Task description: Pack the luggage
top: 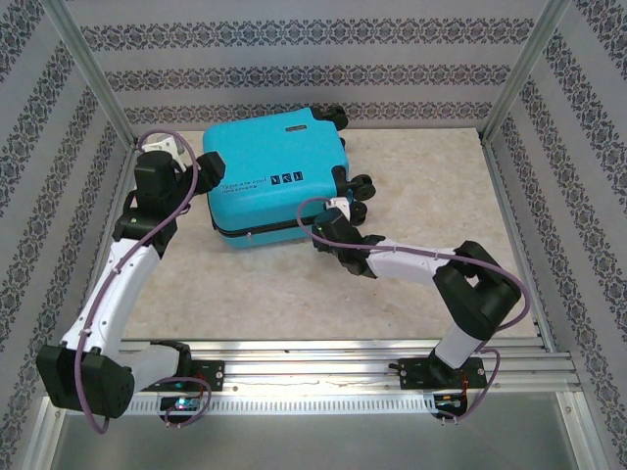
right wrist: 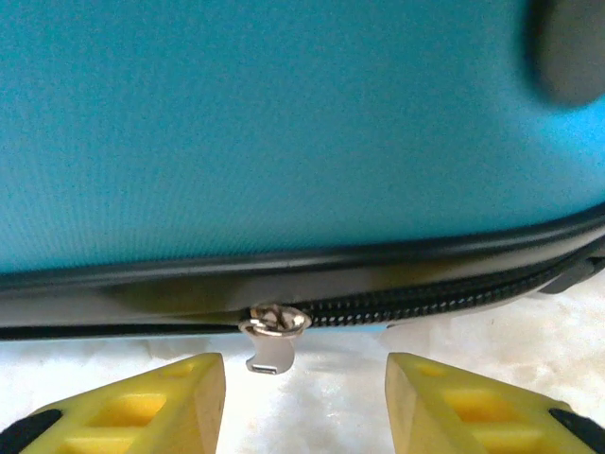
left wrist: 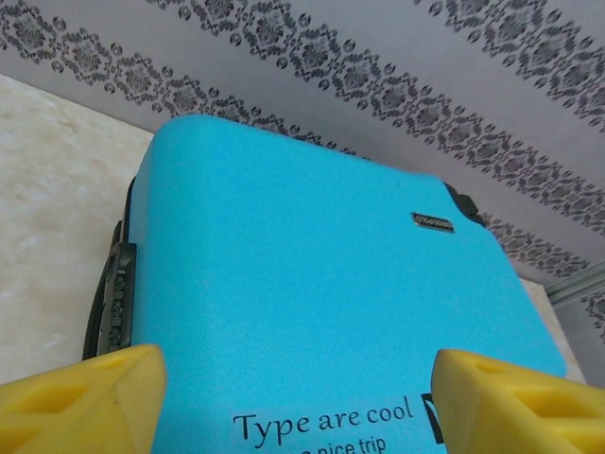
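The yellow wedge-shaped fingers (right wrist: 180, 402) of the right gripper (right wrist: 304, 383) stand nearest, parted. A small silver metal zipper pull (right wrist: 268, 352) hangs in the gap between them, touched by neither, so nothing is grasped. The pull belongs to the black zipper band (right wrist: 444, 298) of the small bright turquoise hard-shell suitcase (top: 274, 181). The suitcase lies flat, lid up, toward the far left of the pale marbled table (top: 431, 206), with its black wheels (top: 361, 184) pointing right. The left gripper (left wrist: 298, 378) sits at the case's left edge over the printed shell, fingers spread wide and holding nothing. Judgement: the step in hand is the zip closure, with the right arm lined up on the pull. The next move calls for a square pinch on that thin tab, then a draw along the band, the left arm likely steadying the shell against sliding. Teeth right of the slider look meshed; the seam to its left cannot be judged. The lid hides the interior, so what is packed cannot be told.
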You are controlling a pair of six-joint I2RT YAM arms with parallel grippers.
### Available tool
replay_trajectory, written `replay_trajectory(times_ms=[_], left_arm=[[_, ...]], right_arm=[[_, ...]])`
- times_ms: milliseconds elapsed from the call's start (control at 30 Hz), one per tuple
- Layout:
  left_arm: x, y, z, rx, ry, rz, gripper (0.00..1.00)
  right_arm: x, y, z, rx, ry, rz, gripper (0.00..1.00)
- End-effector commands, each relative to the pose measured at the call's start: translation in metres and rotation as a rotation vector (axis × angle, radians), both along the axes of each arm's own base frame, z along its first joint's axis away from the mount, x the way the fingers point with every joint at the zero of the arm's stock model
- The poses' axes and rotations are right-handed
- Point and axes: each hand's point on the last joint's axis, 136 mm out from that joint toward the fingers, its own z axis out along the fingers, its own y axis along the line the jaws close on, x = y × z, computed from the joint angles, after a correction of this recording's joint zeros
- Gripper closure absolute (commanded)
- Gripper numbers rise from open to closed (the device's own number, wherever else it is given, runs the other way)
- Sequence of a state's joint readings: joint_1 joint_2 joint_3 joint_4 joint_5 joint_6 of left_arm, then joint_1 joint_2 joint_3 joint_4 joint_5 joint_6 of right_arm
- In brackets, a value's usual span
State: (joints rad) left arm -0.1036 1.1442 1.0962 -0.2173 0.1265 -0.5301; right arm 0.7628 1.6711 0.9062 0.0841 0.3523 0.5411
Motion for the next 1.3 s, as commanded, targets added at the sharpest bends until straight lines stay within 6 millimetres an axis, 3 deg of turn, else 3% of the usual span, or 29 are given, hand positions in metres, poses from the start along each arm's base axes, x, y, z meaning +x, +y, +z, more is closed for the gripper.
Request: replay_trajectory(times_ms=[0,133,333,500,700,1000,1133,1267], left_arm=[[-0.008,0.001,-0.014,-0.018,0.044,0.012,0.26],[-0.013,0.001,-0.016,-0.029,0.048,0.014,0.26],[-0.022,0.001,-0.018,-0.06,0.041,0.02,0.26],[-0.028,0.002,-0.015,-0.058,0.037,0.024,0.25],[-0.024,-0.001,-0.017,-0.071,0.041,0.012,0.25],[-0.022,-0.004,-0.022,-0.085,0.051,0.0,0.25],[-0.024,-0.004,-0.024,-0.087,0.053,0.003,0.26],[-0.025,-0.004,-0.023,-0.091,0.051,0.0,0.25]], right_arm=[[0.005,-0.004,0.001,-0.033,-0.011,-0.05,0.52],[0.006,-0.027,0.012,-0.074,-0.046,-0.116,0.52],[0.01,-0.052,0.049,0.069,-0.112,-0.131,0.53],[0.001,-0.037,0.066,0.145,-0.097,0.031,0.53],[-0.01,-0.013,0.055,0.182,-0.019,0.148,0.61],[-0.009,0.012,0.026,0.085,-0.003,0.134,0.68],[-0.001,0.01,0.01,0.003,-0.014,0.048,0.73],[0.009,0.004,0.008,-0.052,-0.079,-0.019,0.73]])
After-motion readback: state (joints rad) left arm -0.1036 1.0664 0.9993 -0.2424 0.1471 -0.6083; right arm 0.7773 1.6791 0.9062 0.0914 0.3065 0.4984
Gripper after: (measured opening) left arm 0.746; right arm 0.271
